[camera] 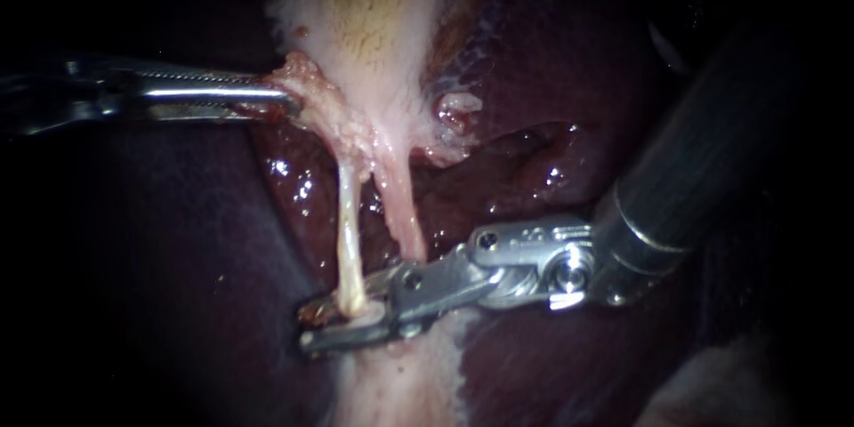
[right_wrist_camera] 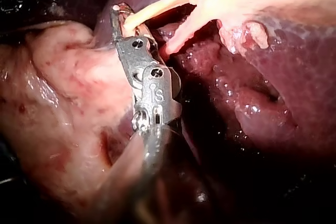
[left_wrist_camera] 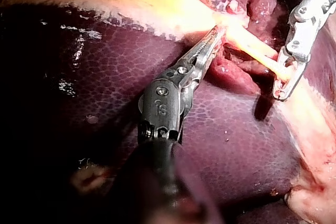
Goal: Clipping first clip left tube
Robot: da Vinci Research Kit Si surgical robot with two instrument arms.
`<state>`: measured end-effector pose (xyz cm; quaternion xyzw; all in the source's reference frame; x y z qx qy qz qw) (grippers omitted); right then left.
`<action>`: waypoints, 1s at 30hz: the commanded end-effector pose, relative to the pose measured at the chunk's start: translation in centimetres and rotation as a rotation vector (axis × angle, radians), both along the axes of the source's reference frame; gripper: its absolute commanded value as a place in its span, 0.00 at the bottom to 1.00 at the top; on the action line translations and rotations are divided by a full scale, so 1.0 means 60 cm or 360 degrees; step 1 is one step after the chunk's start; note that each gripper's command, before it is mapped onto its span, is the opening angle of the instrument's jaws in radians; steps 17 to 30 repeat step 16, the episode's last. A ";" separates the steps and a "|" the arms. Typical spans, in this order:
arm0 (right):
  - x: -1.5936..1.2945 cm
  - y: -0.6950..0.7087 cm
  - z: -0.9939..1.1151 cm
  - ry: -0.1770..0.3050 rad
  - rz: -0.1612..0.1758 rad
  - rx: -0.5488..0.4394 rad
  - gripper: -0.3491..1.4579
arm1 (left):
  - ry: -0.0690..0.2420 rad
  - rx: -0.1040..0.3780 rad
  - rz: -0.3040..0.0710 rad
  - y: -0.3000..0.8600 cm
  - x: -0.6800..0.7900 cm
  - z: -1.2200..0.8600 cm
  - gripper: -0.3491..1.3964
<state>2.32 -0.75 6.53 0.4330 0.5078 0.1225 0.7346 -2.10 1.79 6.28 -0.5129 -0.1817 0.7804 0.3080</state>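
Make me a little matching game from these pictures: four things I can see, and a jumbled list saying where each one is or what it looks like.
Things:
1. left instrument
2. right instrument
3. right tube
4. liver

Descriptions:
A. dark purple and wet, lying under everything else
B. jaws open astride the pale left tube
C. jaws shut on the gallbladder at its ragged lower end
D. pinkish, running down behind the right instrument

Pairs: 1-C, 2-B, 3-D, 4-A.
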 end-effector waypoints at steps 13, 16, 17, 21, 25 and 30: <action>-0.0006 0.0001 -0.0003 -0.0039 -0.0011 0.0044 0.00 | 0.0000 -0.0001 0.0001 -0.0001 0.0001 0.0000 0.00; -0.0006 0.0000 -0.0002 -0.0043 -0.0011 0.0051 0.00 | 0.0000 -0.0001 0.0001 -0.0001 0.0001 0.0000 0.00; -0.0006 0.0000 -0.0002 -0.0043 -0.0011 0.0051 0.00 | 0.0000 -0.0001 0.0001 -0.0001 0.0001 0.0000 0.00; -0.0006 0.0000 -0.0002 -0.0043 -0.0011 0.0051 0.00 | 0.0000 -0.0001 0.0001 -0.0001 0.0001 0.0000 0.00; -0.0006 0.0000 -0.0002 -0.0043 -0.0011 0.0051 0.00 | 0.0000 -0.0001 0.0001 -0.0001 0.0001 0.0000 0.00; -0.0006 0.0000 -0.0002 -0.0043 -0.0011 0.0051 0.00 | 0.0000 -0.0001 0.0001 -0.0001 0.0001 0.0000 0.00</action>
